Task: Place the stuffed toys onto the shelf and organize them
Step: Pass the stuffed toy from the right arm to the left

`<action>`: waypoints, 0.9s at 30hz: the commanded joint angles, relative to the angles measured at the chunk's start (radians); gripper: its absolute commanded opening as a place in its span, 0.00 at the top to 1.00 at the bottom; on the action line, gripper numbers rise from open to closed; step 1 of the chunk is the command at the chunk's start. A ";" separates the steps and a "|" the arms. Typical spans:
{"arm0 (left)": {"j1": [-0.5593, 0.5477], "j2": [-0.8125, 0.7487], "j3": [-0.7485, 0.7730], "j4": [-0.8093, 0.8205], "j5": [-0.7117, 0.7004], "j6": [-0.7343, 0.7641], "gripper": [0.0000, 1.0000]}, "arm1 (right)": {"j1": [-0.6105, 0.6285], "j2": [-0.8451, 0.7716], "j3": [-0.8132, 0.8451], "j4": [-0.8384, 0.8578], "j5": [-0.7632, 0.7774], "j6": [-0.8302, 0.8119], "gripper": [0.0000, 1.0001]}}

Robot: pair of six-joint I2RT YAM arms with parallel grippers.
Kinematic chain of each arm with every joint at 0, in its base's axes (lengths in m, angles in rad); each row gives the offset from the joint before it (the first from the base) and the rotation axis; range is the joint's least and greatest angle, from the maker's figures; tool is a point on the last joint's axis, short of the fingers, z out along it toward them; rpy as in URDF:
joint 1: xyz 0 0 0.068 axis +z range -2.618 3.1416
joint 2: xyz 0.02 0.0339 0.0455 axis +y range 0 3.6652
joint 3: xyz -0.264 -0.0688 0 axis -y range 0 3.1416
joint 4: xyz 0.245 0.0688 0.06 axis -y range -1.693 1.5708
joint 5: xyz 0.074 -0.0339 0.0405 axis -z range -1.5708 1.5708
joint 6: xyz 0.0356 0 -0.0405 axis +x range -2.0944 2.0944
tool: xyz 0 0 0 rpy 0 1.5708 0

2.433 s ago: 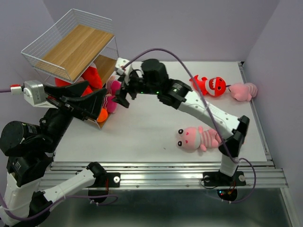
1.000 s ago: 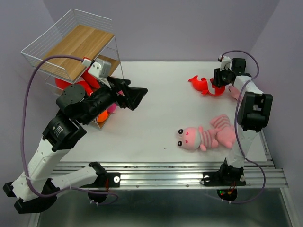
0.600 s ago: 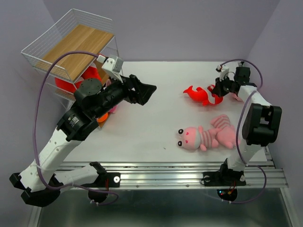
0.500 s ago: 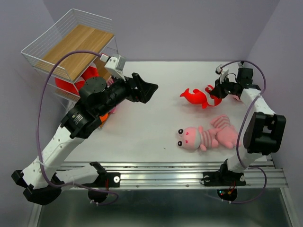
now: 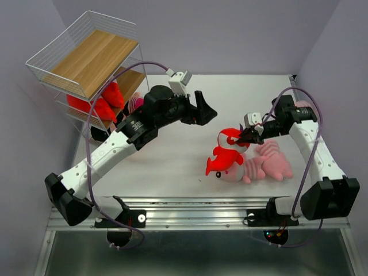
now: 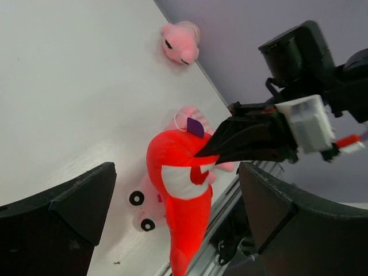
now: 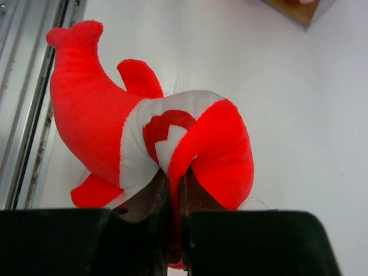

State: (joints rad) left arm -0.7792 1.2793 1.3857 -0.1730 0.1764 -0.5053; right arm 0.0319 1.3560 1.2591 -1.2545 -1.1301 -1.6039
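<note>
The right gripper (image 5: pixel 244 137) has clamped onto the red fish (image 5: pixel 221 160) and lifted it off the table (image 5: pixel 167 155). A second ago that fish lay at the far right, with the fingers just reaching it; now it hangs near the middle, over the head of the pink striped animal (image 5: pixel 264 164) lying there. The right wrist view shows the jaws pinched tight on a fold of plush at the fish's toothy mouth, with the body and tail dangling free below. Over the same second the left arm has swung away from the shelf (image 5: pixel 86 54) and stretched across the table. The left gripper (image 5: pixel 208 112) now sits near the fish, jaws spread wide and empty. Its wrist camera looks straight at the fish between its two fingers (image 6: pixel 80 198), with the right gripper's tips biting the toy from the side. That reads as a handover being set up: the shelf stands at the far left, the left arm's side. The grip is only on a small fold, so the fish may swing or slip as the left jaws come in. Red toys (image 5: pixel 103 103) already sit on the shelf's lower tiers. The striped animal and another pink toy (image 6: pixel 181 43) at the far right are still on the table.
</note>
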 commanded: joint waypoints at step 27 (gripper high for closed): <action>-0.158 0.186 -0.100 0.118 0.310 0.013 0.76 | 0.111 -0.265 -0.026 0.092 -0.154 0.229 0.92</action>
State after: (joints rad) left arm -0.9283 1.4879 1.3109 -0.0711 0.4011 -0.4995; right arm 0.1368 1.1244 1.2350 -1.2572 -1.2503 -1.4086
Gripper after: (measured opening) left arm 0.498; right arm 0.096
